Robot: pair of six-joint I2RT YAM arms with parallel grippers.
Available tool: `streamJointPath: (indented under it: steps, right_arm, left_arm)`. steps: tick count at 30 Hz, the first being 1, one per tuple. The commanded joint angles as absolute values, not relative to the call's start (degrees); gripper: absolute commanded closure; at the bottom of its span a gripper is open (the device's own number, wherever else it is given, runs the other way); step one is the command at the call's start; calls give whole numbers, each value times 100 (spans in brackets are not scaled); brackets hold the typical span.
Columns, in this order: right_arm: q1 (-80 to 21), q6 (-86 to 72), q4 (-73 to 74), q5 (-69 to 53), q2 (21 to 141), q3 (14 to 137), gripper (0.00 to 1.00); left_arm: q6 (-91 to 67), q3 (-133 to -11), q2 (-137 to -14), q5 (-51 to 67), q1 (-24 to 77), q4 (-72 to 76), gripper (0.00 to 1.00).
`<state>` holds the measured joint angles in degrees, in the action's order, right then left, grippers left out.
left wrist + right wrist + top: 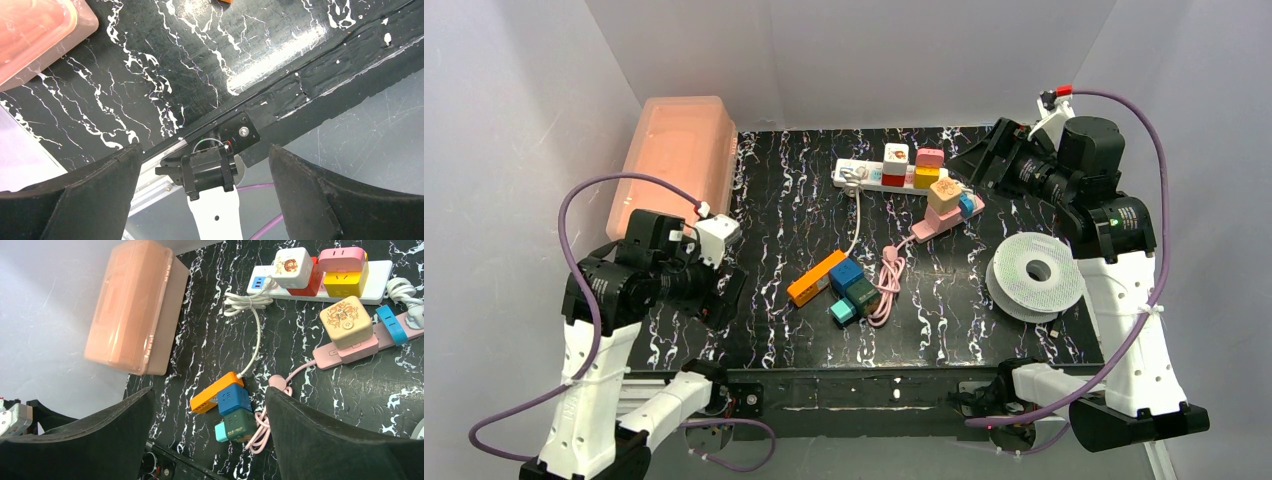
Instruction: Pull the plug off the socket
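Observation:
The socket (808, 284), a short orange power strip, lies mid-table and also shows in the right wrist view (212, 394). A white cable reaches its far end. A blue cube plug (846, 272) (233, 399) sits against its side. A dark green cube (862, 292) (240, 423) and a small teal block (842, 312) follow in a row. My left gripper (724, 300) (204, 150) hangs open over the table's near left edge, well left of the socket, with nothing between its fingers. My right gripper (984, 155) (209, 390) is raised at the back right, open and empty, and faces the socket from afar.
A translucent pink box (679, 160) (132, 305) stands at the back left. A long white strip (864, 176) carries several cube plugs. A pink strip (932, 226) with a beige cube lies beside it, and its pink cable (888, 285) coils by the green cube. A white spool (1034, 275) lies right.

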<state>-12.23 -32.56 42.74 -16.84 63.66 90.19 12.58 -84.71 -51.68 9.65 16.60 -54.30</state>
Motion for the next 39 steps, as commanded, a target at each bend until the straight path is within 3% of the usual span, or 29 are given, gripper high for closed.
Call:
streamJointPath:
  steps: [1, 39]
  right_arm:
    - [-1204, -3160, 4192, -1662, 6262, 9099, 11]
    - [-1204, -3043, 4408, -1486, 6130, 9330, 11]
  left_arm:
    - [1344, -8628, -5243, 1108, 1617, -6697, 2]
    - [1220, -8879, -5293, 1134, 1620, -6873, 2]
